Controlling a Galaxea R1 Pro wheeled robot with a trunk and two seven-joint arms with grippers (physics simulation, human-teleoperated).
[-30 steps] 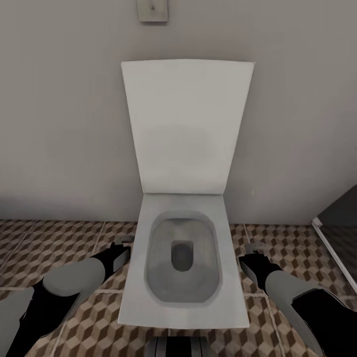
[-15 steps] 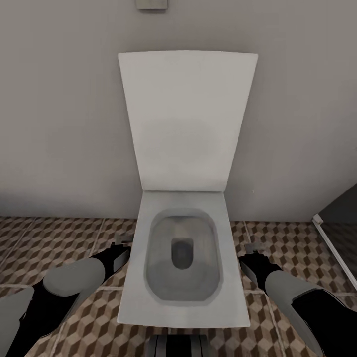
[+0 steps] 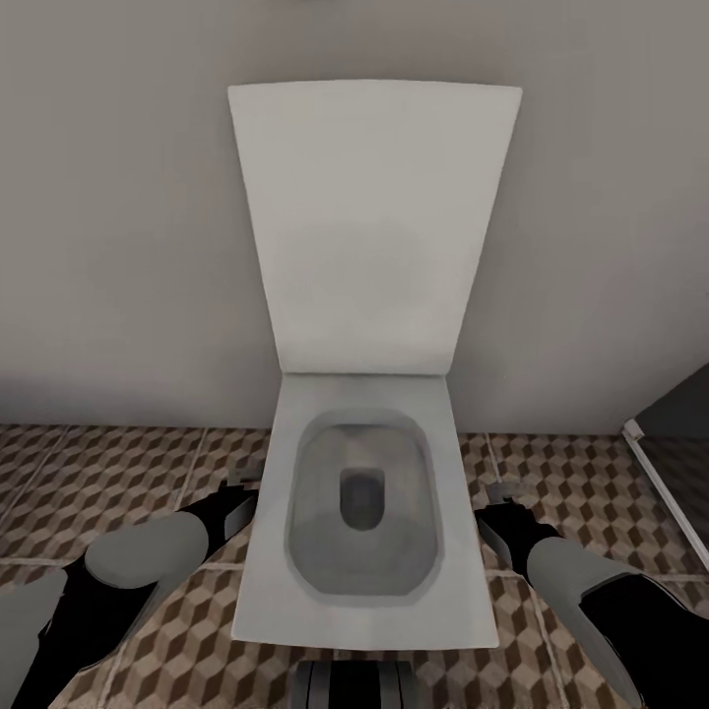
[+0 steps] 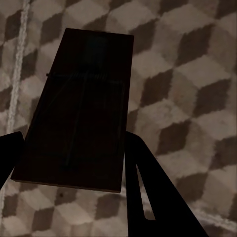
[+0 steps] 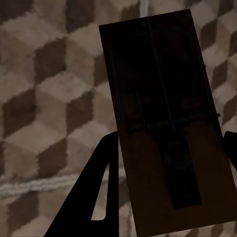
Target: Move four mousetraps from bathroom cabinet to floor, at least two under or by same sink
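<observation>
Both arms reach forward, low; left claw [image 4: 74, 163] grips a flat dark-brown wooden mousetrap [image 4: 81, 108]; right claw [image 5: 168, 173] grips another dark-brown mousetrap [image 5: 165, 123]; white toilet [image 3: 364, 512] at 12 o'clock.

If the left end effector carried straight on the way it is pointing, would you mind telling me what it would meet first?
Probably the bathroom floor. The left end effector, shut on a mousetrap, points down at the cube-patterned tiles, and nothing else lies in line beyond the trap. How far off the floor is remains unclear.

Grey-and-black arms, black fingers [image 4: 148, 197]
</observation>
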